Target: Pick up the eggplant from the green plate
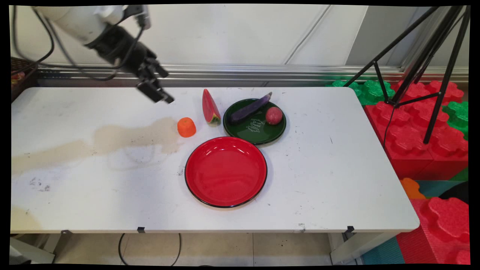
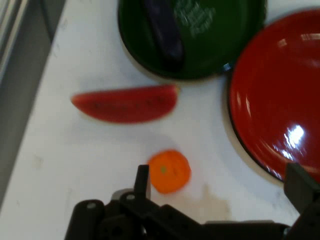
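Two plates sit before you: glossy red plate (image 1: pixel 225 171) empty, dark green plate (image 1: pixel 254 122) touching it | gripper (image 1: pixel 156 89) hangs released above the table's far left, nearest the orange piece (image 1: pixel 186 127) | watermelon slice (image 1: pixel 210 107) on edge, long axis toward the wall | purple eggplant (image 1: pixel 250 108) lies diagonally beside a round red fruit (image 1: pixel 274 115).

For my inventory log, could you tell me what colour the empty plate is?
Glossy red with a thin black rim, the plate shows best in the main view.
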